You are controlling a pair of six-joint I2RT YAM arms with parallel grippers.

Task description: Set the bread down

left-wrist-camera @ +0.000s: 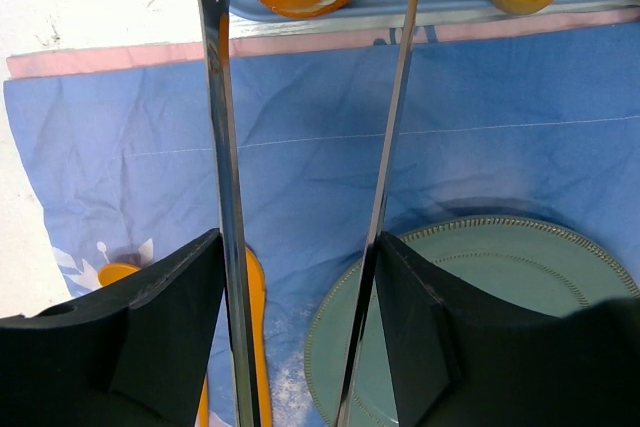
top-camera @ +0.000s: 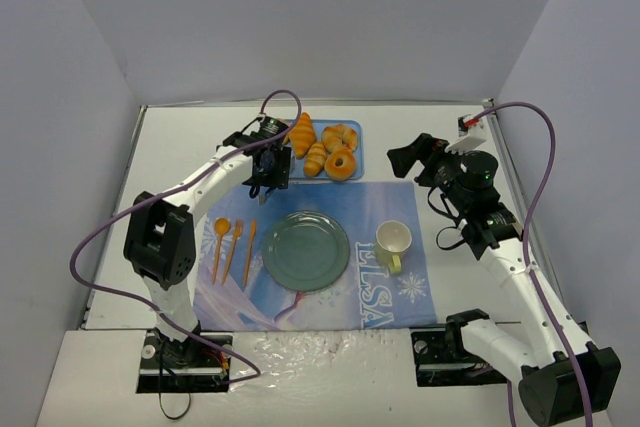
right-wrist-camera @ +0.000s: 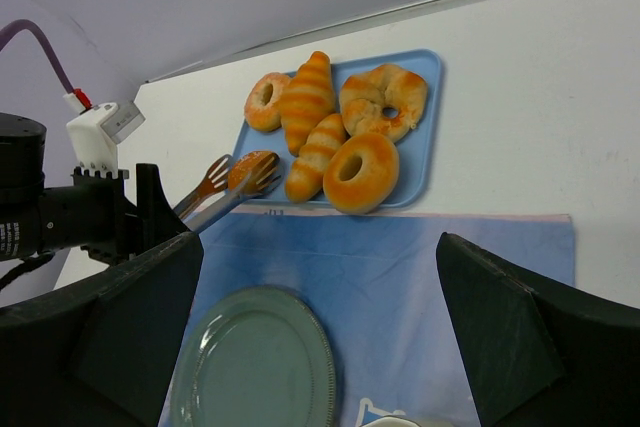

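Bread (right-wrist-camera: 250,169) is not placed yet, as I read it: the little seeded bun sits at the near left corner of the blue tray (right-wrist-camera: 425,117), with nothing lifted.

Starting nearest me, the green plate (top-camera: 306,250) lies bare in the middle of the blue mat (top-camera: 370,207), so I take that as the landing spot. Above the mat's far edge, my left gripper (left-wrist-camera: 300,247) has its fingers (left-wrist-camera: 150,327) pressed against the outer sides of a pair of metal tongs (left-wrist-camera: 225,147). The tong arms are apart and their tips reach the bun, one to each side of it in the left wrist view. I cannot tell whether they touch it.

My right gripper (right-wrist-camera: 320,247) hangs off to the right with its fingers spread wide, holding nothing.

What I judge is left: squeeze the tongs on the bun, lift it clear of the croissants (top-camera: 301,133) and doughnuts (top-camera: 341,163) beside it, carry it back to the plate and let go.

The surface (top-camera: 180,147) is plain white. On the mat, an orange spoon (top-camera: 221,237), fork (top-camera: 236,237) and knife (top-camera: 250,237) lie left of the plate, with a pale yellow mug (top-camera: 393,241) to its right. The tray sits just beyond the mat's far edge. Plain grey walls (top-camera: 320,17) close in the back and both sides.
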